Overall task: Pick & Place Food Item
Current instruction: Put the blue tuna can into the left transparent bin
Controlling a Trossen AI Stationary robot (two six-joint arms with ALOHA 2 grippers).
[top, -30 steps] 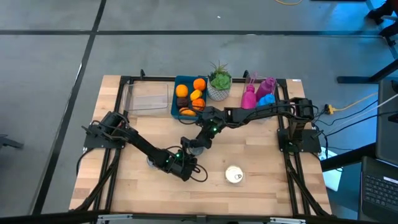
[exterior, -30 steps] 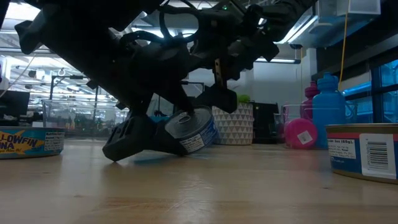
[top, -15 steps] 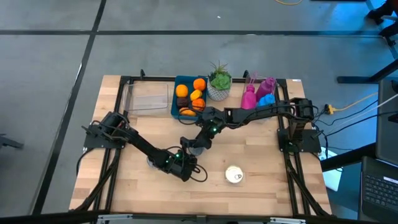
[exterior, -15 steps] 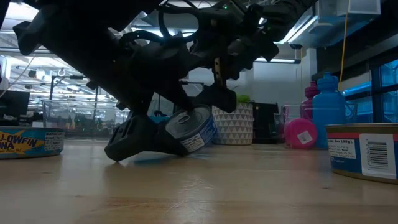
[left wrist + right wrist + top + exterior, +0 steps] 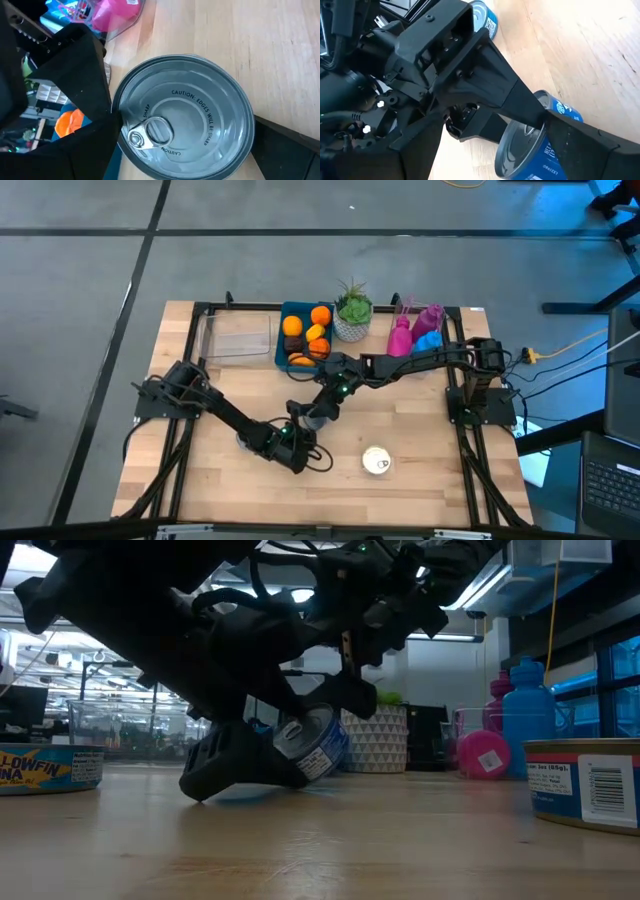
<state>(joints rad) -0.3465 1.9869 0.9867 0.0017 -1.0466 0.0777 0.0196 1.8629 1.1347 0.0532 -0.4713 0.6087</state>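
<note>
A blue tin can [image 5: 315, 745] with a grey pull-tab lid [image 5: 182, 127] sits tilted near the table's middle, its lid turned toward my left gripper. My right gripper [image 5: 312, 416] reaches in from the far right and is shut on the can. My left gripper [image 5: 292, 442] comes from the left, low over the table [image 5: 230, 765]. It is open, with one finger on each side of the can's lid end. The can's lower rim is hidden behind the left gripper. My right gripper pinches the can's blue side wall [image 5: 552, 132] between its two fingers, one finger [image 5: 585, 137] lying across the wall. It slants down from the far right. The can stays tilted in the hold. My left gripper's fingers [image 5: 285, 150] stand against the can's rim; whether they touch it, I cannot tell.
A second can [image 5: 376, 462] stands near the front right and a yellowfin tuna can [image 5: 45, 768] at the left. At the back are a blue bin of oranges [image 5: 305, 335], a potted plant [image 5: 352, 315], pink and blue bottles [image 5: 415, 332] and a clear box [image 5: 238, 338].
My left gripper has slid a little along the table toward the right, closer around the can. The can has tipped up slightly. My right gripper has kept still.
</note>
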